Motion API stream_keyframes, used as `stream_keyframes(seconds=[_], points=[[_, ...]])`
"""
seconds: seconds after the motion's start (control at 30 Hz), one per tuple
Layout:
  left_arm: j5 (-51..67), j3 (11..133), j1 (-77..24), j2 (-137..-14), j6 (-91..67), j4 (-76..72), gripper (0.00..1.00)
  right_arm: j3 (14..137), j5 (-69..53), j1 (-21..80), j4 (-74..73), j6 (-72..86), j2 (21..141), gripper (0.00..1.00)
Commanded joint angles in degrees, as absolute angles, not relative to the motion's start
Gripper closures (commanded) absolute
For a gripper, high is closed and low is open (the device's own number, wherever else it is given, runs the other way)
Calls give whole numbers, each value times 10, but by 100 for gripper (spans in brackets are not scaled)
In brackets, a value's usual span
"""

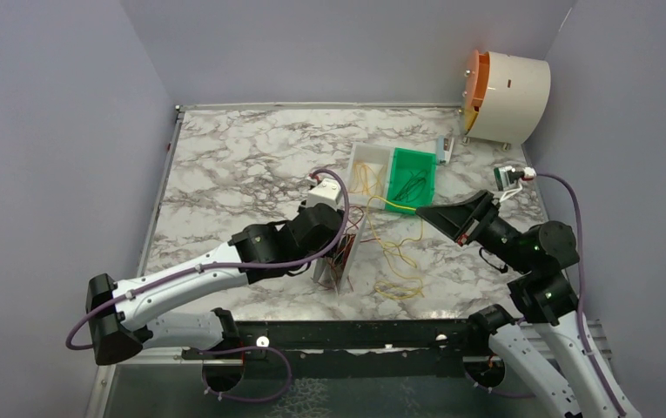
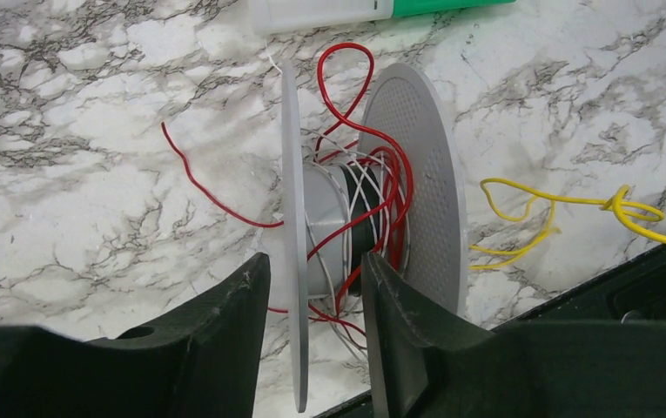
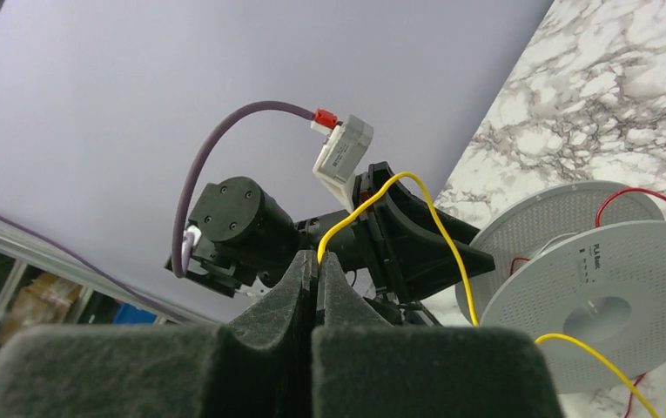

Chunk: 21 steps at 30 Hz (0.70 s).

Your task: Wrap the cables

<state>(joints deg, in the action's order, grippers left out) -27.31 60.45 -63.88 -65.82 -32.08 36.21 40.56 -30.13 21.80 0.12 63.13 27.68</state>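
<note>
A grey spool (image 2: 416,174) stands on edge on the marble table, with red (image 2: 346,61), white and black cables loosely wound on its hub. My left gripper (image 2: 312,261) is open and straddles the spool's left flange (image 2: 292,157), one finger outside it and one between the flanges, with gaps on both sides. My right gripper (image 3: 318,257) is shut on a yellow cable (image 3: 438,226) that arcs up and runs down towards the spool (image 3: 599,305). In the top view the right gripper (image 1: 425,212) is right of the spool (image 1: 338,261), and the yellow cable lies in loose loops (image 1: 399,279) on the table.
A white bin (image 1: 357,157) and a green bin (image 1: 425,161) holding dark cables stand behind the spool. A white and orange cylinder (image 1: 507,96) sits at the back right corner. A small device (image 1: 442,148) lies by the green bin. Purple walls enclose the table.
</note>
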Motion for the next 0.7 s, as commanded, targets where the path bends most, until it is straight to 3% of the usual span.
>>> stream_keyframes(seconds=[0.0, 0.37, 0.67], points=[[-283, 590, -641, -625, -324, 348, 52, 395, -273, 221, 15, 684, 278, 99], [-280, 557, -641, -525, -307, 314, 39, 373, -258, 221, 46, 732, 316, 99], [-272, 544, -641, -505, -288, 296, 35, 389, -217, 247, 52, 747, 357, 99]])
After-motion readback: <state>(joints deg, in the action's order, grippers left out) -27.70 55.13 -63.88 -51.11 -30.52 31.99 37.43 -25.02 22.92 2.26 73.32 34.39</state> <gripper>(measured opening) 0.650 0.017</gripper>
